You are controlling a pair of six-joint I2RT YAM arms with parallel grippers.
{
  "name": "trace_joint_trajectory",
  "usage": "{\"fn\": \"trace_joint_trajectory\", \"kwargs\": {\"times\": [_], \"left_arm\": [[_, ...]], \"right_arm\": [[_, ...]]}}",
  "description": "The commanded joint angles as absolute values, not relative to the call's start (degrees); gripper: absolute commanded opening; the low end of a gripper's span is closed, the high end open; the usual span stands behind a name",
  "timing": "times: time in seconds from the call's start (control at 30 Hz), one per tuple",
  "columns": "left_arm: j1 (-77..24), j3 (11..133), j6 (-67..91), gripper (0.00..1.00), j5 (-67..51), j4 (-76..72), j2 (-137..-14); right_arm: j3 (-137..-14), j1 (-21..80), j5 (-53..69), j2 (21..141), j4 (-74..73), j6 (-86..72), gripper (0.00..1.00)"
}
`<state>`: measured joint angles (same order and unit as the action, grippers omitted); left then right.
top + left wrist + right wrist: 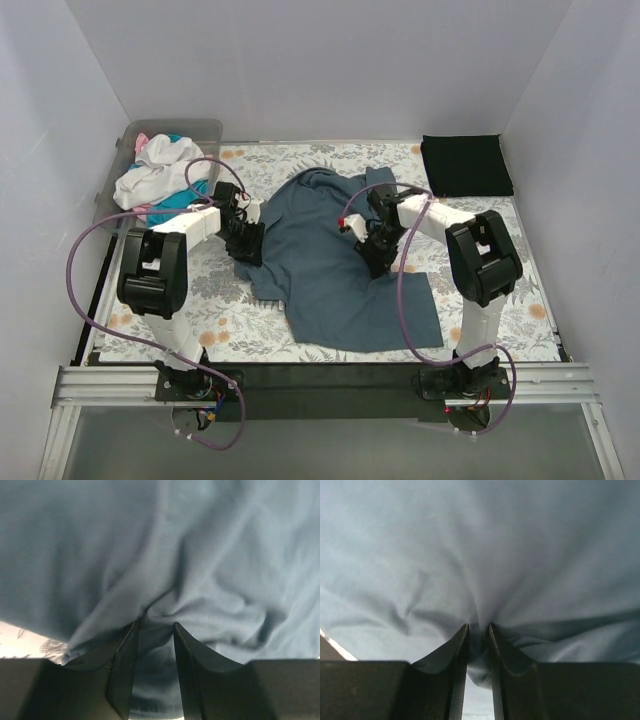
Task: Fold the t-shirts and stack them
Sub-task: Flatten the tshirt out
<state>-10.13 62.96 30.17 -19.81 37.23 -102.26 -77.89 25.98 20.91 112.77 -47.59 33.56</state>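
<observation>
Top view: blue shirt (330, 270) crumpled at table centre; black shirt (465, 165) folded at 1 o'clock; bin (200, 125) with white shirt (150, 175) at 10 o'clock.
Wrist views alone show grips: left gripper (155, 625) narrow, pinching blue cloth fold; right gripper (478, 626) likewise.
</observation>
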Motion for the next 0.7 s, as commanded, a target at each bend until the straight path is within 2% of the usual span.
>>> {"fn": "trace_joint_trajectory", "kwargs": {"times": [0.0, 0.1, 0.13, 0.17, 0.23, 0.3, 0.37, 0.47, 0.53, 0.67], "left_arm": [[-8.2, 66.3, 30.1, 0.33, -13.4, 37.7, -105.0], [-6.5, 76.0, 29.9, 0.33, -11.4, 38.1, -112.3], [-5.4, 79.9, 30.1, 0.33, -11.3, 38.8, -115.3], [-4.8, 90.1, 30.2, 0.33, -11.9, 42.1, -121.1], [-3.7, 100.6, 30.5, 0.36, -18.4, 46.4, -128.5], [-3.8, 113.1, 30.7, 0.39, -22.0, 51.7, -130.3], [-3.9, 117.8, 30.4, 0.43, -27.1, 54.4, -129.1], [-3.9, 116.3, 31.4, 0.46, -30.5, 54.1, -124.7], [-4.3, 108.4, 31.4, 0.46, -31.7, 52.6, -117.1], [-5.3, 90.7, 29.7, 0.46, -31.3, 49.1, -108.8]], "right_arm": [[-69.9, 33.0, 21.3, 110.6, -50.3, 35.7, 0.29], [-66.5, 40.5, 28.2, 107.1, -52.5, 35.2, 0.27], [-66.6, 42.7, 35.0, 106.1, -53.3, 35.4, 0.27], [-67.1, 45.1, 38.6, 103.5, -55.6, 35.9, 0.28], [-72.0, 50.4, 49.1, 100.6, -58.7, 38.6, 0.32], [-78.4, 49.7, 52.1, 96.7, -60.3, 37.7, 0.33], [-82.1, 45.6, 51.2, 94.6, -60.2, 36.7, 0.34], [-86.5, 34.0, 45.4, 96.5, -60.1, 35.4, 0.38], [-88.1, 26.3, 37.5, 100.4, -60.0, 34.3, 0.36], [-86.2, 23.5, 29.6, 104.4, -57.8, 34.2, 0.31]]}}
